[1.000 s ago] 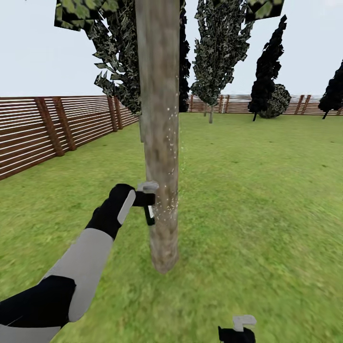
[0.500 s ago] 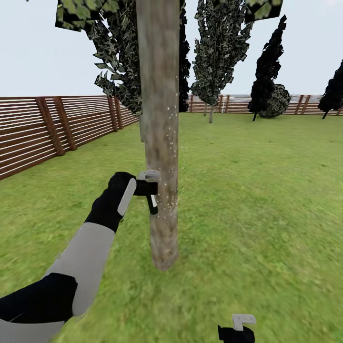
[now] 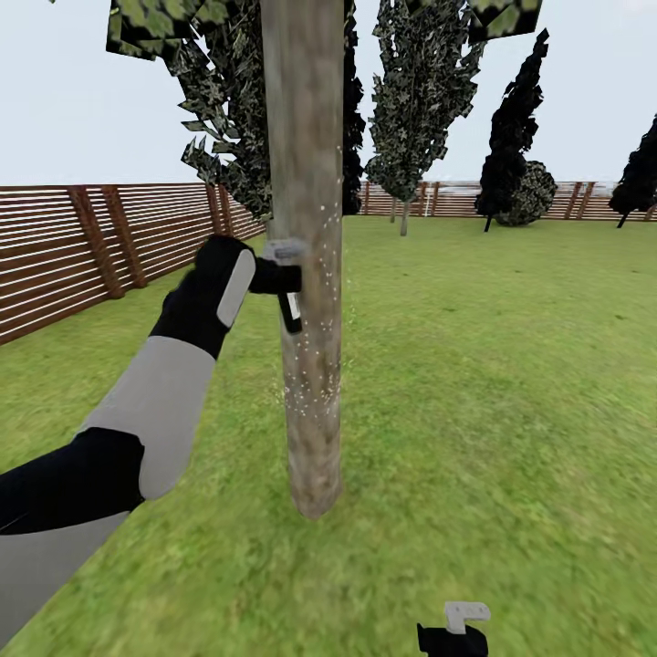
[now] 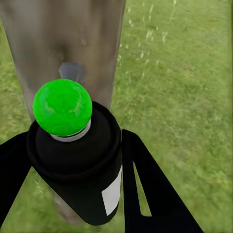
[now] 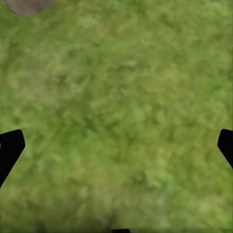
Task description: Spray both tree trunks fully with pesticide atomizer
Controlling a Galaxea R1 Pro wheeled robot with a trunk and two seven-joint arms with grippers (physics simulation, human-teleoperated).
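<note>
A pale mottled tree trunk (image 3: 310,274) rises straight in front of me in the head view, speckled with small white spray droplets. My left gripper (image 3: 278,278) is shut on the pesticide atomizer (image 3: 289,308), held against the trunk's left side at about fence height. In the left wrist view the dark bottle (image 4: 85,170) with its white label and green dot (image 4: 62,107) sits between the black fingers (image 4: 150,194), with the trunk (image 4: 63,43) right behind it. My right gripper (image 3: 453,634) hangs low at the frame's lower edge; its tips (image 5: 9,148) stand wide apart over grass.
A brown slat fence (image 3: 82,246) runs along the left and the far side. Dark conifers (image 3: 511,137) stand at the back. Green lawn (image 3: 511,383) spreads around the trunk.
My left arm has risen along the trunk with the atomizer, from low on the trunk to about mid height. Droplets now show below the atomizer on the bark. The right arm stays still.
</note>
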